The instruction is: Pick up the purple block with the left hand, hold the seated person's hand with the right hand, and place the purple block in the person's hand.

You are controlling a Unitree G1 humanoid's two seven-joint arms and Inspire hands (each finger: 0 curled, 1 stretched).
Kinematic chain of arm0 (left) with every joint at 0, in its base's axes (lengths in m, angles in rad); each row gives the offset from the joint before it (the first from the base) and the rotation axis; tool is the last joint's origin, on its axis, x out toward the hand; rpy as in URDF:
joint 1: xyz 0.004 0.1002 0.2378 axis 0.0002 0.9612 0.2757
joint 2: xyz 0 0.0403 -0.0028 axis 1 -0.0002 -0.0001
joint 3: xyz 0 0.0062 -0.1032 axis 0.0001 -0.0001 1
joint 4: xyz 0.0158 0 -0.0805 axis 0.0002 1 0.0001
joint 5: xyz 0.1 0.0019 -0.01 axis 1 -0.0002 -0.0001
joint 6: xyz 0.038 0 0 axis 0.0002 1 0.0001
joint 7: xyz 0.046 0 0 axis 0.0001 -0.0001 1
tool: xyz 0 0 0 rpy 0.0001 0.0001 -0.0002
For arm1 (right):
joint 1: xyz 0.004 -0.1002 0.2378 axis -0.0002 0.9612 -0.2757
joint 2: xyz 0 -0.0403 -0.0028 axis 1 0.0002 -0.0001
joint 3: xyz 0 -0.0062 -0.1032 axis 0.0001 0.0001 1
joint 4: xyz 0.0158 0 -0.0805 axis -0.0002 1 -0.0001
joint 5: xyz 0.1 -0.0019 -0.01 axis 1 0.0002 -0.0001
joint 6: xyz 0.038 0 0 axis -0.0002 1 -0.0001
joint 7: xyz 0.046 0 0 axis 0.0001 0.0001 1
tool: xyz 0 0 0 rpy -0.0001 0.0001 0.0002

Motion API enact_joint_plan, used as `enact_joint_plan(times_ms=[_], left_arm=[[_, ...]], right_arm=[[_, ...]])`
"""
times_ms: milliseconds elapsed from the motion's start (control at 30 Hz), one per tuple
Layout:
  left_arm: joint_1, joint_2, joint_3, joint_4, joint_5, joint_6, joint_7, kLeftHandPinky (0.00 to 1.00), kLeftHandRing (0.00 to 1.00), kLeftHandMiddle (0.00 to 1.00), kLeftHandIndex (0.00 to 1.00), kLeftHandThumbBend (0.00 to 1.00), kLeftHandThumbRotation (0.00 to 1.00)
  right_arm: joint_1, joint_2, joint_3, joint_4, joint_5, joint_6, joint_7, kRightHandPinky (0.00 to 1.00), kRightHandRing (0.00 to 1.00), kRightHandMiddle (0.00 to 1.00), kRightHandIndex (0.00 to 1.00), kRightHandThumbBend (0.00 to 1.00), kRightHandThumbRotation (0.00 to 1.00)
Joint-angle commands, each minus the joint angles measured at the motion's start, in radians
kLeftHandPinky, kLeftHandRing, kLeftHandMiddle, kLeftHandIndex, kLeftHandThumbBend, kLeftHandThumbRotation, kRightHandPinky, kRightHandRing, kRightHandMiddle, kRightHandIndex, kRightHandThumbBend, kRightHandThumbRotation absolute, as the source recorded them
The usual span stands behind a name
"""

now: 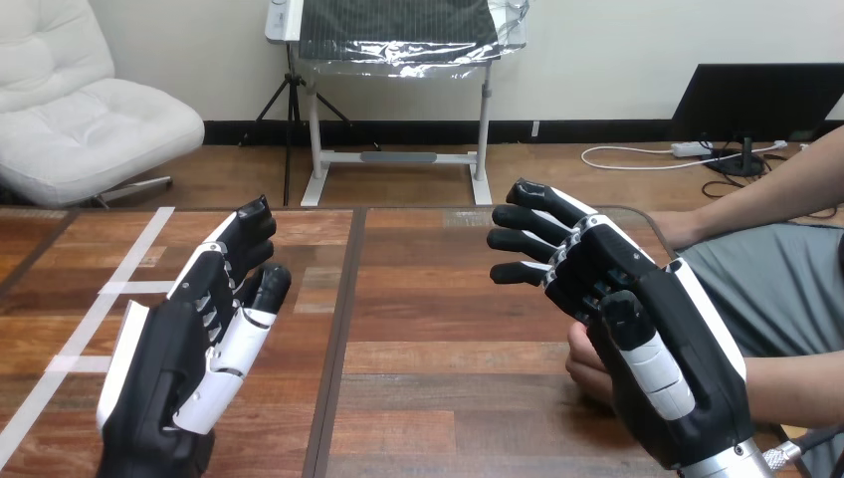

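1. Head view, left side: the left robot hand (pixel 184 349) is held above the wooden worktop (pixel 438 329), fingers loosely straightened and nothing grasped.
2. Head view, right side: the right robot hand (pixel 637 329) is likewise released, fingers stretched out. It is poised over the person's hand (pixel 585 366), which is seen low by the worktop's right edge. Whether they touch cannot be told.
3. Purple block: its place cannot be told.
4. Risk: the person's hand could be pinched if the right robot hand is closed carelessly. The purple block could be dropped before handover if it is gripped loosely.
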Motion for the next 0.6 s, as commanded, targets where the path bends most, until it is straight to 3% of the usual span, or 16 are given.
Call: enact_joint_plan(times_ms=[0,233,567], left_arm=[[-0.058,0.011,0.008,-0.011,0.006,-0.002,0.002,0.85,0.9,0.89,0.88,0.49,0.72],[-0.06,0.011,0.01,-0.014,0.014,0.009,0.008,0.86,0.9,0.89,0.88,0.48,0.72],[-0.076,0.019,0.021,-0.006,0.045,0.022,0.023,0.95,0.93,0.9,0.88,0.48,0.68]], right_arm=[[-0.069,0.006,0.0,0.003,-0.002,-0.01,-0.002,0.72,0.81,0.83,0.85,0.93,0.77],[-0.068,0.004,0.0,-0.006,-0.005,0.0,-0.007,0.72,0.81,0.83,0.85,0.93,0.77],[-0.068,0.005,0.0,-0.015,-0.002,0.018,-0.012,0.72,0.81,0.82,0.84,0.95,0.77]])
